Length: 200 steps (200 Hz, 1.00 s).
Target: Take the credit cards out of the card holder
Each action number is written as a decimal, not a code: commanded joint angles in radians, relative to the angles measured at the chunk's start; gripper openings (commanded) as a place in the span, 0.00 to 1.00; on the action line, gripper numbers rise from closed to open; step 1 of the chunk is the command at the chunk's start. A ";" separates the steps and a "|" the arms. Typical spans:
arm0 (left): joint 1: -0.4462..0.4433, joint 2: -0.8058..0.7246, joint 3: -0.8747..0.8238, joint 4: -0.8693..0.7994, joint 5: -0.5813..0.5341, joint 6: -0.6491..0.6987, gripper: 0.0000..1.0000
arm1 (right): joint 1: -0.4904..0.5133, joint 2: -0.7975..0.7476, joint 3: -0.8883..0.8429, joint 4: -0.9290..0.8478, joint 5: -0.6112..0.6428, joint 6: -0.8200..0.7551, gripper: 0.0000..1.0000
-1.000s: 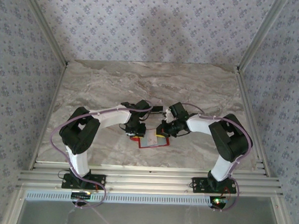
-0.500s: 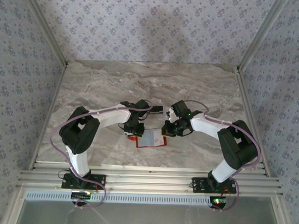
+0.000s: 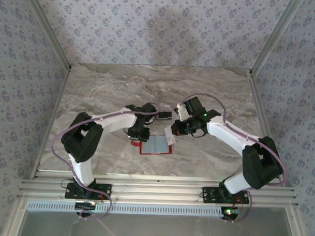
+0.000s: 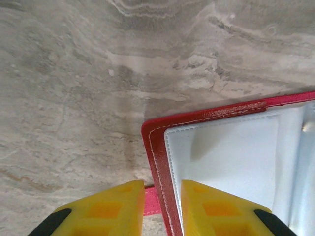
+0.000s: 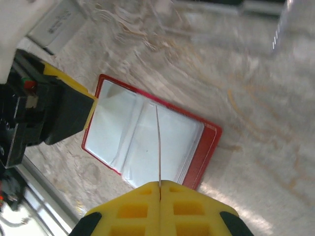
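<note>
Where the right gripper [image 5: 159,184] sits at the bottom of its own wrist view, we see its two yellow fingers pressed together on a credit card [image 5: 158,142]. The card stands edge-on, a thin pale line running up the middle of the frame. From that line we cannot tell whether it is one card or several, nor whether its far end is free of the pocket. Behind it the card holder [image 5: 123,132] lies open on the marble table [image 5: 256,98], its red border framing two greyish clear pockets.

The left wrist view gives what that one lacks: the stitching along the holder's red corner, close up. The left gripper [image 4: 162,187] is cut off by the bottom edge there. Its yellow fingers stand narrowly apart with a bit of the red edge between them. We cannot tell whether they pinch it or merely straddle it.

From above, both arms bend inward to meet at the lower centre of the table, with the holder small between them. The card shows as a pale tilted sliver at the holder's upper right corner, and the fingertips are hard to make out.

We count two arms, two grippers, one holder and one visible card edge.
</note>
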 commanded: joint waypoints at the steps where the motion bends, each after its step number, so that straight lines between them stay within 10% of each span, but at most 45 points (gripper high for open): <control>1: 0.012 -0.084 0.025 -0.029 -0.030 0.012 0.27 | 0.002 -0.003 0.083 -0.096 0.079 -0.305 0.00; 83: 0.168 -0.278 -0.188 0.141 0.128 -0.056 0.33 | 0.005 0.232 0.472 -0.383 0.205 -1.019 0.00; 200: 0.279 -0.436 -0.315 0.121 0.137 -0.061 0.34 | 0.015 0.624 1.043 -0.651 0.240 -1.347 0.00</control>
